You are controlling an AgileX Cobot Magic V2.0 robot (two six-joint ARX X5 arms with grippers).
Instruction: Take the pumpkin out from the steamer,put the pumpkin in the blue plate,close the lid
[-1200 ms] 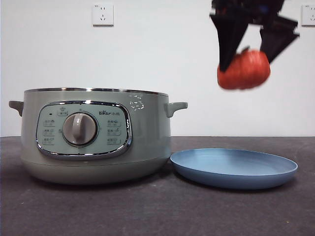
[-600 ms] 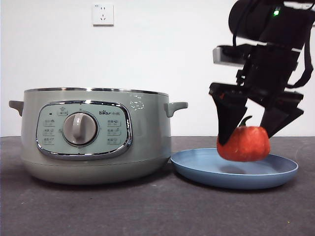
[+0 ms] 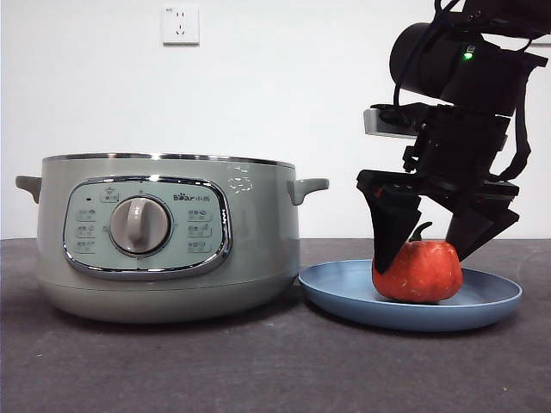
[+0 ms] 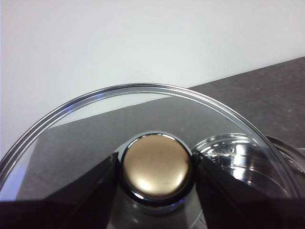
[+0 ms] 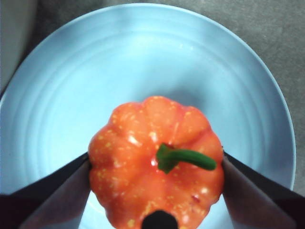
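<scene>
The orange-red pumpkin [image 3: 417,271] with a green stem rests on the blue plate [image 3: 344,294], right of the sage-green steamer [image 3: 164,232], which stands open. My right gripper [image 3: 422,261] reaches down from above, its jaws against both sides of the pumpkin. In the right wrist view, the pumpkin [image 5: 157,162] sits between the jaws of this gripper [image 5: 156,191], over the plate [image 5: 143,57]. My left gripper [image 4: 155,164] is shut on the knob [image 4: 155,171] of the glass lid [image 4: 95,119] and is out of the front view.
The dark table [image 3: 258,370] runs in front of the steamer and plate. A white wall with a socket [image 3: 180,26] stands behind. Through the lid's glass a shiny metal rim [image 4: 238,157] shows, which may be the steamer's.
My right gripper has come down with the pumpkin from high above the plate until the pumpkin rests on it. The steamer and plate have not moved.
</scene>
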